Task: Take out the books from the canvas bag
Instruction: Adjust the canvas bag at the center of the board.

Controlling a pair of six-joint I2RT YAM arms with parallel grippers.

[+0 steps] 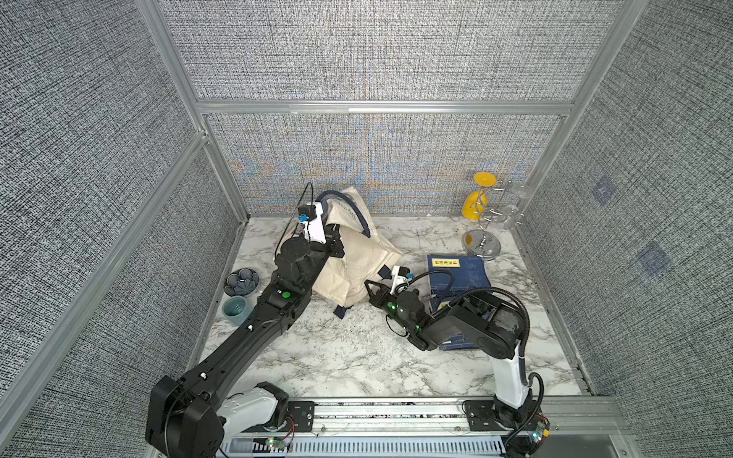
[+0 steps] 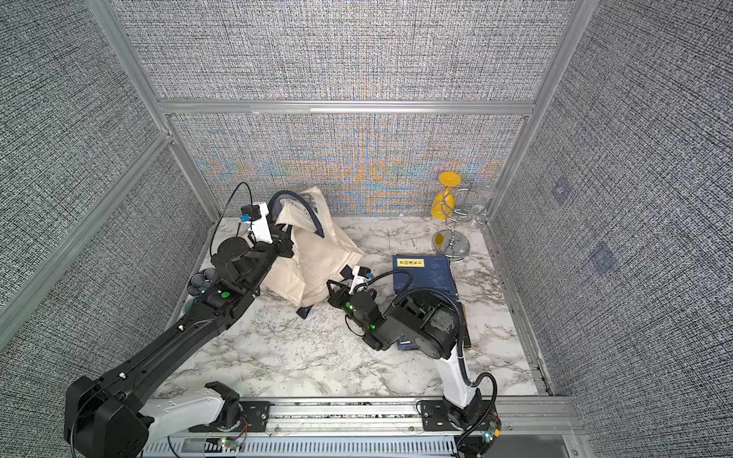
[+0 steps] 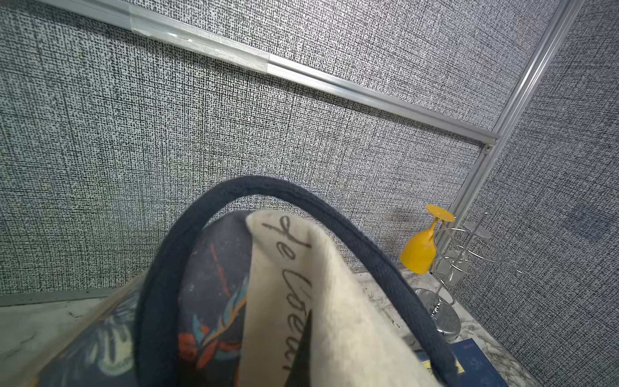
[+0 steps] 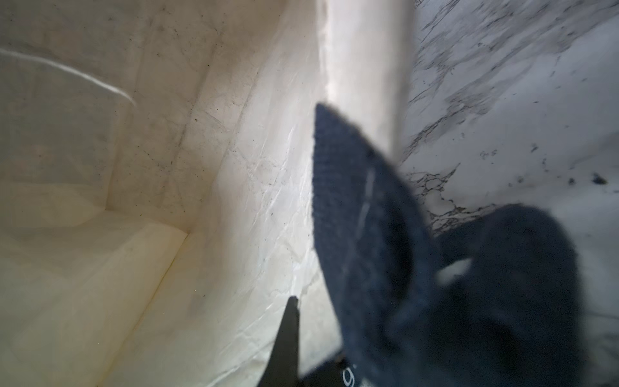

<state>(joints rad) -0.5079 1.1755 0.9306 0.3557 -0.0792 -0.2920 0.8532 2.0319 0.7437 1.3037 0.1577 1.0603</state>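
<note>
The right arm [image 1: 468, 321] hides much of the books [image 1: 470, 273]; the strap [image 4: 361, 217] is blurred.

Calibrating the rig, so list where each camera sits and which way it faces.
Top views: above the base, looking down on table, canvas bag, books, left arm, right arm.
Left wrist: on the left arm, facing the back wall past the bag's handle; one fingertip shows.
Right wrist: low by the table, looking into the bag; one fingertip shows.
All share the bag.
</note>
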